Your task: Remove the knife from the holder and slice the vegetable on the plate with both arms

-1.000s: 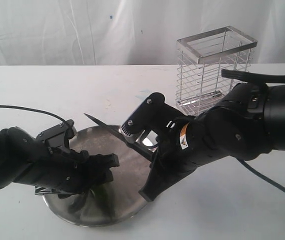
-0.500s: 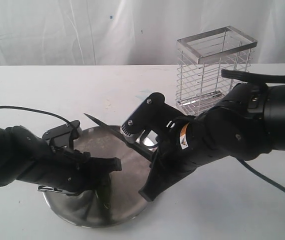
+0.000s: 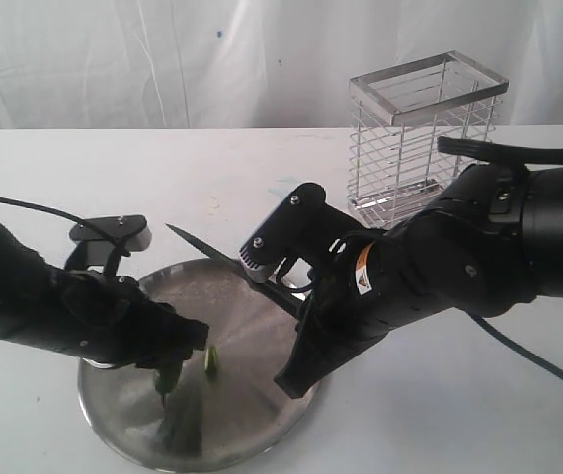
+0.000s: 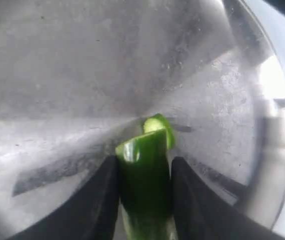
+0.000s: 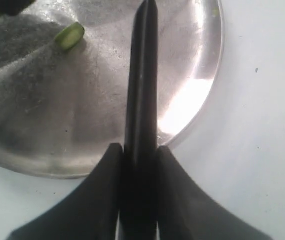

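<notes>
Left gripper [image 4: 143, 167] now farther left, tight on vegetable [image 4: 145, 190]; right gripper [image 5: 138, 150] tight on knife [image 5: 142, 75], handle hidden.

Pretty plain setup tbh: a white table [image 3: 84, 168] with a matte top and a few faint smudges [image 3: 214, 204] near the middle. Behind it hangs a white curtain [image 3: 114, 59], wrinkly with long vertical folds and a couple of tiny dark specks [image 3: 218, 34]. Lighting's bright and even, with soft shadows.
</notes>
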You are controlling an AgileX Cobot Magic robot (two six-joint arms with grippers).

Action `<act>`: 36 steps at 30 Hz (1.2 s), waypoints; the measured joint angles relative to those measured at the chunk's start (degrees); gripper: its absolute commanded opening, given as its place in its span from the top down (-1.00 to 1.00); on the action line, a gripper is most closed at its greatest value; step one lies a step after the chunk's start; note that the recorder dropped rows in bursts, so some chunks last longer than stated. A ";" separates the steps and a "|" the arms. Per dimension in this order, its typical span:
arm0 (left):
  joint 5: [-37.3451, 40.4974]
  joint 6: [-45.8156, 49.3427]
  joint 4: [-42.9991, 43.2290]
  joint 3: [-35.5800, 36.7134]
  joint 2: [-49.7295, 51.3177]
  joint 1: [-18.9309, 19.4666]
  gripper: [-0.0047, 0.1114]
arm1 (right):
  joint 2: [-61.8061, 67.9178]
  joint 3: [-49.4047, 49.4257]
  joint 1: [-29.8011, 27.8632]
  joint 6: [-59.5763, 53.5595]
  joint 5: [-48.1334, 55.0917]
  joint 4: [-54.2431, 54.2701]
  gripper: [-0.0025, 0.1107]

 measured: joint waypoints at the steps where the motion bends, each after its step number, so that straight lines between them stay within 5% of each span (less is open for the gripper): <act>1: 1.08 0.00 1.68 0.00 -0.66 1.06 0.45 | 0.00 0.00 0.00 0.00 0.00 0.00 0.96; 11: 10.66 0.00 24.28 -0.84 -2.28 4.23 0.45 | 0.00 0.00 0.00 -2.69 4.53 3.01 0.96; 16: 12.38 0.00 27.44 -4.81 -1.14 4.23 0.39 | 0.00 0.00 0.00 -8.48 7.36 11.64 0.96; 22: 13.86 0.00 28.06 -7.05 3.04 4.23 0.03 | 0.00 0.00 0.00 -10.35 8.99 14.99 0.96; 36: 16.32 -0.10 31.35 -9.03 6.82 3.00 0.04 | 0.00 0.00 0.00 -10.98 8.99 15.52 0.96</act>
